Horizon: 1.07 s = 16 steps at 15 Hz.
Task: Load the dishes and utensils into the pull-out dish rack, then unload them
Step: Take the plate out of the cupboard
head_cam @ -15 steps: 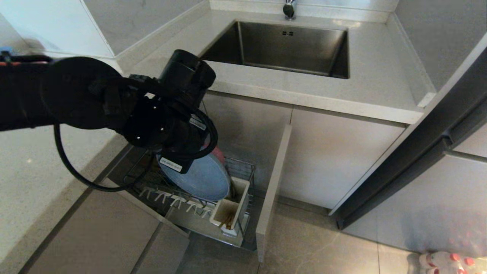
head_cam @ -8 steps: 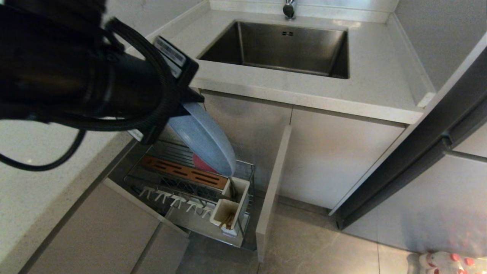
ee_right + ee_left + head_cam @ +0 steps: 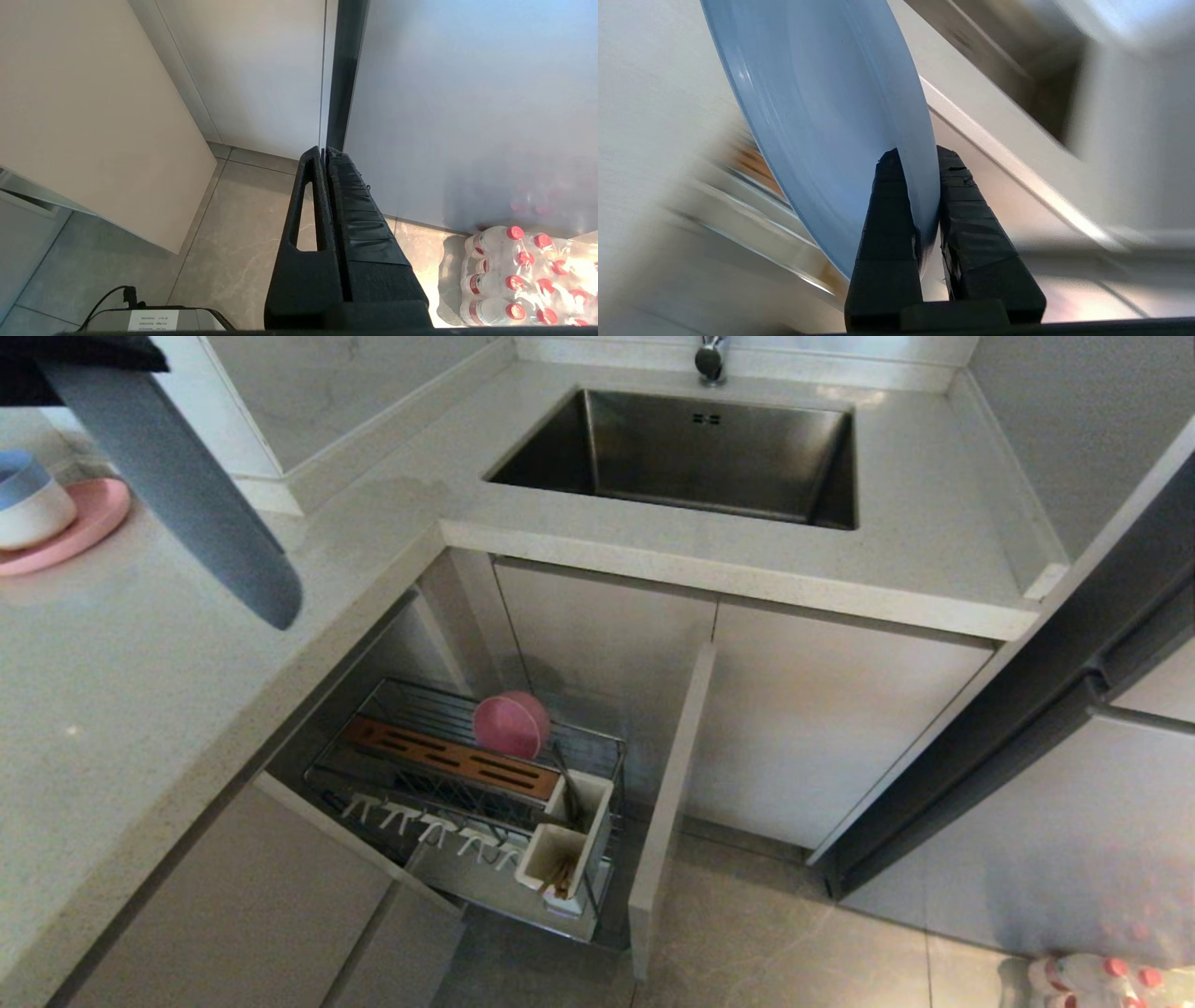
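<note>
The blue plate [image 3: 187,485] hangs edge-on above the left countertop, and my left gripper [image 3: 920,156] is shut on the rim of this plate [image 3: 822,93]. Only a dark bit of that arm shows in the head view's upper left corner. Below, the pull-out dish rack [image 3: 597,747] stands open. The pink bowl [image 3: 511,725] leans on its side behind the brown wooden strip [image 3: 448,758]. Chopsticks [image 3: 560,877] stand in the white utensil box [image 3: 583,821]. A thin metal handle [image 3: 563,782] rises from the box's rear part. My right gripper [image 3: 323,151] is shut and empty, parked over the floor.
A pink plate [image 3: 79,537] bearing a blue-and-white bowl [image 3: 28,504] sits on the counter at far left. The steel sink [image 3: 822,467] is at the back. The rack's narrow front panel [image 3: 672,803] juts out over the floor. A pack of water bottles [image 3: 518,275] lies at lower right.
My left arm has lifted the blue plate out of the rack, up and to the left, to above the countertop. The pink bowl in the rack is now uncovered.
</note>
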Available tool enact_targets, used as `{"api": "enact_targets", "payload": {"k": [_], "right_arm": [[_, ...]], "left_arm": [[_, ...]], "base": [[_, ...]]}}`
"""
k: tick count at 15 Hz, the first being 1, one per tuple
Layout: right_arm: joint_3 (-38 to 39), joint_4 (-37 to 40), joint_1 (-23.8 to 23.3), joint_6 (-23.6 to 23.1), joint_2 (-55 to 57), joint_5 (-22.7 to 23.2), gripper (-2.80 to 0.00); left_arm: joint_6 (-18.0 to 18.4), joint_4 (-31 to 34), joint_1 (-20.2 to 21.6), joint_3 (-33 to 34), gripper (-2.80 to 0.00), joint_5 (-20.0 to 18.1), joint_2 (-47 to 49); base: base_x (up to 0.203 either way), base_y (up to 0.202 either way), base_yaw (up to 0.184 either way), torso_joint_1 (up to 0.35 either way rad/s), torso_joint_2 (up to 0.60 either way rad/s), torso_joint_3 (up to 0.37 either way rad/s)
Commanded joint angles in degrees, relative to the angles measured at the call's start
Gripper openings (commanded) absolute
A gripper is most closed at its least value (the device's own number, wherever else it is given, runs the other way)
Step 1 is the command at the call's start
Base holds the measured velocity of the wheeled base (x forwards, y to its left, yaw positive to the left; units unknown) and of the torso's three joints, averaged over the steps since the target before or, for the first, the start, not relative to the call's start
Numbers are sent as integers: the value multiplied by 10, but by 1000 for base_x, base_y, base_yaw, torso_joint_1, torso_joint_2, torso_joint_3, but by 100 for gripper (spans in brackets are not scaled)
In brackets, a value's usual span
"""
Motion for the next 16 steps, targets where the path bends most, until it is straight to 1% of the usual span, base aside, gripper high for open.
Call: {"api": "enact_targets", "payload": {"k": [1,4,6,8,9,10,11,12,14,16], "right_arm": [[0,0,0,0,0,0,-280],[0,0,0,0,0,0,-280],[0,0,0,0,1,0,-280],[0,0,0,0,1,0,-280],[0,0,0,0,0,0,-280],[0,0,0,0,0,0,-280],[0,0,0,0,1,0,-280],[0,0,0,0,1,0,-280],[0,0,0,0,0,0,-280],[0,0,0,0,1,0,-280]], "left_arm": [[48,2,66,-3,-280,5,-21],[141,7,203,-3,-280,3,-36],[194,28,298,-3,-280,-11,-38],[234,50,395,-3,-280,-25,-28],[250,67,436,-4,-280,-41,-15],[264,82,458,-4,-280,-67,6],[269,88,471,-4,-280,-88,25],[271,91,481,-4,-280,-98,47],[280,93,494,-5,-280,-103,86],[301,105,505,-5,-280,-105,122]], "base": [[0,0,0,0,0,0],[0,0,0,0,0,0],[0,0,0,0,0,0],[0,0,0,0,0,0],[0,0,0,0,0,0],[0,0,0,0,0,0],[0,0,0,0,0,0],[0,0,0,0,0,0],[0,0,0,0,0,0],[0,0,0,0,0,0]]}}
